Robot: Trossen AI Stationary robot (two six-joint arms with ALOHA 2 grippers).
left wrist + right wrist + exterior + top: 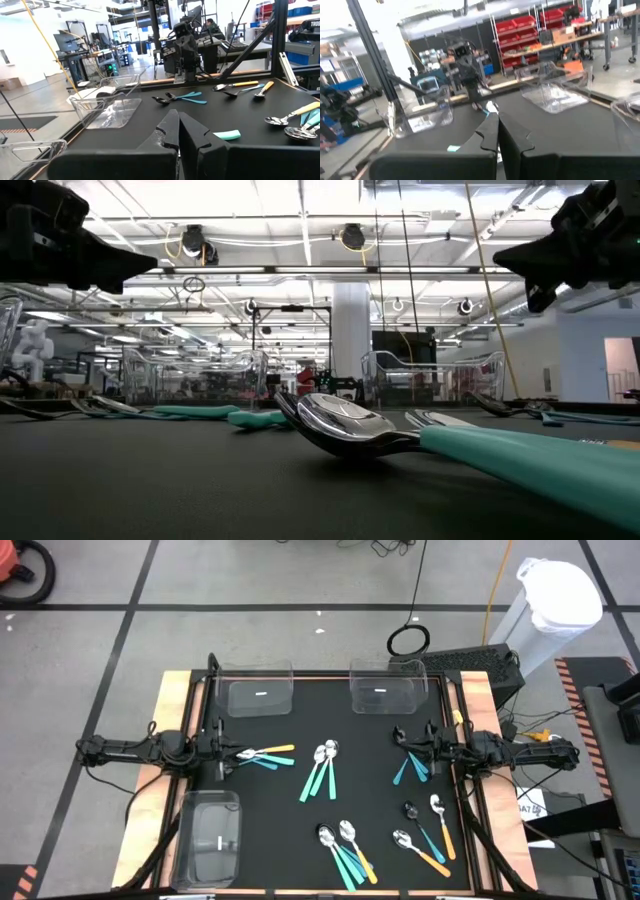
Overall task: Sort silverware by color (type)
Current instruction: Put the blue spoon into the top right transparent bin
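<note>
Spoons with shiny bowls and teal, light blue or orange handles lie flat on the black mat in several clusters. One cluster (262,755) lies just in front of my left gripper (224,752), a teal one (322,770) at the centre, and one (410,768) beside my right gripper (400,738). Two more clusters (345,850) (425,835) lie toward the near edge. Both grippers hover above the mat, shut and holding nothing, as the left wrist view (177,131) and right wrist view (496,131) show.
Three clear plastic bins stand on the mat: two at the far edge (255,695) (385,690) and one at the near left corner (208,838). The table's wooden rim (160,730) frames the mat. Bare mat lies between the spoon clusters.
</note>
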